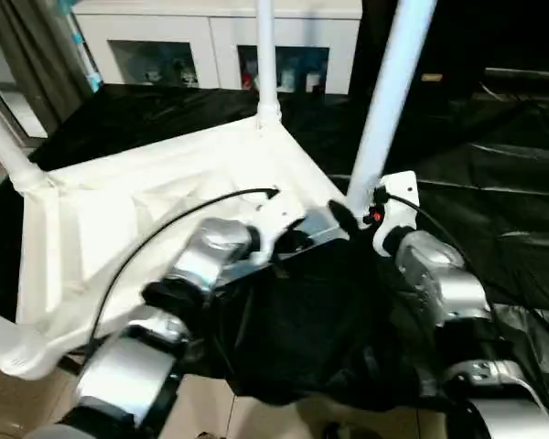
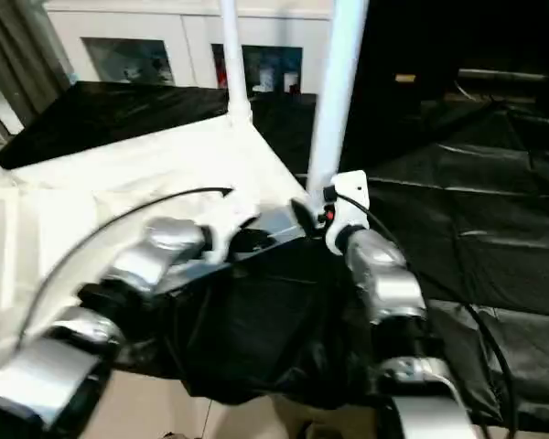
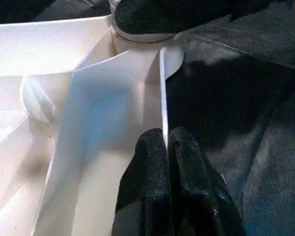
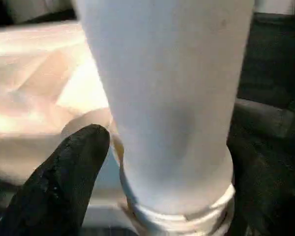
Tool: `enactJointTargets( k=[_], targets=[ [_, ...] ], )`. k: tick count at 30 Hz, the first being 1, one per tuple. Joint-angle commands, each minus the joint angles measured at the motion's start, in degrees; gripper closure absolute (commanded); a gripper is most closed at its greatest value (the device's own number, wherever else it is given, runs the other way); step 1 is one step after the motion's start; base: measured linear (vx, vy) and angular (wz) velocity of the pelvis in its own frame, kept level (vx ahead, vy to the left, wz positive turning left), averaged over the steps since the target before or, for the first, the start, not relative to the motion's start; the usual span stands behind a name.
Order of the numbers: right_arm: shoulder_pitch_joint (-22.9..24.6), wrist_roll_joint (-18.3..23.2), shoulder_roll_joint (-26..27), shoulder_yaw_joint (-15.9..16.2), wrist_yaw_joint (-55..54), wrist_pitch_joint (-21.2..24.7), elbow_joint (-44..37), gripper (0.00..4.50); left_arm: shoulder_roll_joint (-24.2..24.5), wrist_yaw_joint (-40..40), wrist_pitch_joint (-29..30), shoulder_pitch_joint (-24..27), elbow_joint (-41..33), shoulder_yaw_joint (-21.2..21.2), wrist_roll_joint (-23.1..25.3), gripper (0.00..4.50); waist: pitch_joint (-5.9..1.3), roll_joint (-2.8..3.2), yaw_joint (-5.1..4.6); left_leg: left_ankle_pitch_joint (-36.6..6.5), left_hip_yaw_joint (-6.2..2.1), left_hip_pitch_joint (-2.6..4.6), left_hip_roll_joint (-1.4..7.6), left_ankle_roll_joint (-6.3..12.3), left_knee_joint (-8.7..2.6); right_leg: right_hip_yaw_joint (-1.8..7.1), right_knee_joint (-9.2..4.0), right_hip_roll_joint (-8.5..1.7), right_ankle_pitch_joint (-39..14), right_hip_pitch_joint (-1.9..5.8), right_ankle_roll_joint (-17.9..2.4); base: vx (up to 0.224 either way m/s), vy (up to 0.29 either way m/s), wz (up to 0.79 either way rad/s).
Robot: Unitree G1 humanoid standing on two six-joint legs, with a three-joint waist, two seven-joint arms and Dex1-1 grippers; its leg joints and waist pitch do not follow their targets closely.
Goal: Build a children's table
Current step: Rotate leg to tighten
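The children's table top (image 1: 119, 210) lies upside down on black cloth, ribbed underside up. Three legs stand in its corner sockets: a far one (image 1: 265, 55), a left one (image 1: 5, 146) and a near right one (image 1: 393, 82). A further leg (image 1: 0, 343) shows at the near left corner. My left gripper (image 3: 164, 142) is shut on the thin side wall (image 3: 162, 88) of the top, close to the near right socket. My right gripper (image 1: 352, 215) stands open around the base of the near right leg (image 4: 167, 73), one black finger (image 4: 64, 172) on each side of it.
A white cabinet with glass doors (image 1: 165, 46) stands behind the table. Wrinkled black cloth (image 1: 494, 183) covers the surface to the right and behind. Pale floor tiles (image 1: 9, 402) show at the near left. A black cable (image 1: 165, 229) loops over my left forearm.
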Motion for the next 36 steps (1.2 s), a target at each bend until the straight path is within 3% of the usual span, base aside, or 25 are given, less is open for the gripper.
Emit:
enactJointTargets(
  k=[1, 5, 9, 11, 12, 13, 16, 18, 20, 22, 30, 33, 34, 35, 36],
  targets=[
    [1.8, 1.1, -0.84, 8.89, 11.61, 0.91, -3.12, 0.62, -0.49, -6.23, -4.45, 0.33, -3.97, -2.1, -2.54, 4.5, -4.01, -0.93, 0.35, -6.42, -0.13, -0.72, 0.92, 7.68, -3.76, 2.44, -4.11, -2.92, -15.22, 3.71, -12.13, 0.0, 0.0, 0.0],
    [4.16, 2.15, -7.11, 9.55, 20.52, 1.35, -7.72, 0.62, 3.01, -13.13, -6.3, 1.7, -5.59, -2.89, -3.2, 4.5, -4.43, -0.74, 0.62, -3.24, -0.04, -0.84, 1.27, 9.5, -3.43, 2.52, -3.03, -2.78, -7.89, 3.77, -14.33, 0.0, 0.0, 0.0],
    [5.35, 2.92, -11.68, 9.91, 27.08, 1.78, -10.53, 0.62, 5.46, -20.43, -5.8, 3.13, -8.37, -3.03, -5.66, 4.5, -5.54, -0.57, 1.43, 5.79, -0.1, -0.89, 1.53, 14.17, -2.26, 2.63, -0.74, -2.66, 7.07, 3.65, -18.46, 0.0, 0.0, 0.0],
    [5.79, 3.71, -13.83, 10.17, 30.02, 1.77, -11.85, 0.62, 6.75, -23.53, -5.01, 3.96, -9.97, -3.09, -6.5, 4.5, -5.51, -0.64, 1.9, 7.19, 0.0, -1.25, 1.48, 16.0, -1.83, 2.62, -0.36, -2.65, 9.27, 3.37, -19.02, 0.0, 0.0, 0.0],
    [5.94, 4.04, -14.56, 10.4, 30.94, 1.86, -12.3, 0.62, 7.11, -24.33, -5.14, 4.18, -10.32, -3.06, -6.67, 4.5, -5.33, -0.61, 2.17, 6.42, 0.07, -1.34, 1.54, 16.21, -1.68, 2.64, -0.42, -2.67, 7.94, 2.96, -19.01, 0.0, 0.0, 0.0],
    [5.98, 4.09, -14.75, 10.48, 31.19, 1.92, -12.4, 0.62, 7.2, -24.54, -5.11, 4.23, -10.39, -3.04, -6.73, 4.5, -5.17, -0.57, 2.24, 5.08, 0.11, -1.29, 1.62, 16.02, -1.77, 2.57, -0.67, -2.71, 5.98, 2.84, -18.89, 0.0, 0.0, 0.0],
    [6.38, 3.73, -16.73, 11.49, 33.91, 1.93, -12.9, 0.86, 8.11, -26.21, -4.94, 4.52, -10.68, -2.77, -7.37, 4.5, -4.49, -0.56, 2.46, -3.31, 0.39, -0.98, 1.75, 11.08, -2.58, 2.58, -2.16, -2.7, -6.5, 2.83, -16.67, 0.0, 0.0, 0.0],
    [6.5, 3.26, -17.09, 11.62, 34.59, 1.82, -12.86, 0.94, 8.47, -26.92, -5.01, 4.54, -10.65, -2.66, -7.52, 4.5, -4.44, -0.64, 2.44, -5.66, 0.47, -0.8, 1.69, 8.71, -2.8, 2.71, -2.59, -2.75, -9.74, 2.86, -15.49, 0.0, 0.0, 0.0],
    [6.38, 3.53, -16.93, 11.47, 34.64, 1.86, -12.71, 1.02, 8.8, -27.49, -4.83, 4.57, -10.73, -2.54, -7.81, 4.5, -4.5, -0.58, 2.42, -5.44, 0.44, -0.89, 1.67, 7.7, -2.88, 2.8, -2.49, -2.7, -9.51, 2.9, -15.05, 0.0, 0.0, 0.0],
    [6.22, 4.53, -16.48, 11.11, 34.74, 2.33, -12.7, 1.34, 9.01, -27.84, -4.38, 4.66, -11.12, -2.46, -8.22, 4.5, -4.64, -0.6, 2.4, -4.7, 0.44, -0.98, 1.6, 7.66, -2.82, 2.82, -2.3, -2.65, -7.94, 2.94, -15.12, 0.0, 0.0, 0.0],
    [8.57, 6.18, -15.66, 11.65, 34.93, 3.67, -13.84, 1.67, 8.16, -26.36, -3.82, 4.48, -10.47, -1.86, -7.9, 4.5, -4.89, -0.52, 2.49, -2.17, 0.42, -1.28, 1.43, 9.32, -2.5, 2.69, -1.91, -2.53, -3.85, 3.07, -15.7, 0.0, 0.0, 0.0],
    [9.42, 3.64, -12.22, 10.84, 26.66, 3.68, -11.03, 1.68, 6.38, -16.55, -4.61, 2.49, -5.88, -1.47, -4.55, 4.5, -4.72, -0.59, 2.57, -3.36, 0.48, -1.05, 1.42, 8.79, -2.6, 2.67, -2.41, -2.51, -6.11, 2.84, -15.04, 0.0, 0.0, 0.0],
    [9.26, 2.95, -11.35, 10.49, 24.45, 3.26, -9.97, 1.68, 6.01, -14.84, -4.49, 2.07, -5.08, -1.38, -4.1, 4.5, -4.59, -0.49, 2.5, -4.74, 0.46, -1.13, 1.18, 7.16, -2.76, 2.55, -2.81, -2.57, -9.95, 2.94, -13.84, 0.0, 0.0, 0.0],
    [8.48, 2.06, -9.23, 9.22, 19.25, 2.93, -7.34, 1.68, 5.03, -11.98, -3.69, 1.36, -3.95, -0.88, -3.85, 4.5, -4.59, -0.49, 2.5, -4.74, 0.46, -1.13, 1.18, 7.16, -2.76, 2.55, -2.81, -2.57, -9.95, 2.94, -13.84, 0.0, 0.0, 0.0],
    [7.94, 1.55, -7.84, 8.36, 15.86, 2.74, -5.61, 1.68, 4.36, -10.23, -3.1, 0.92, -3.27, -0.52, -3.76, 4.5, -4.08, -0.41, 2.19, -8.71, 0.48, -0.64, 1.07, 4.97, -3.18, 2.42, -3.67, -2.63, -16.66, 2.61, -12.34, 0.0, 0.0, 0.0]
  ],
)
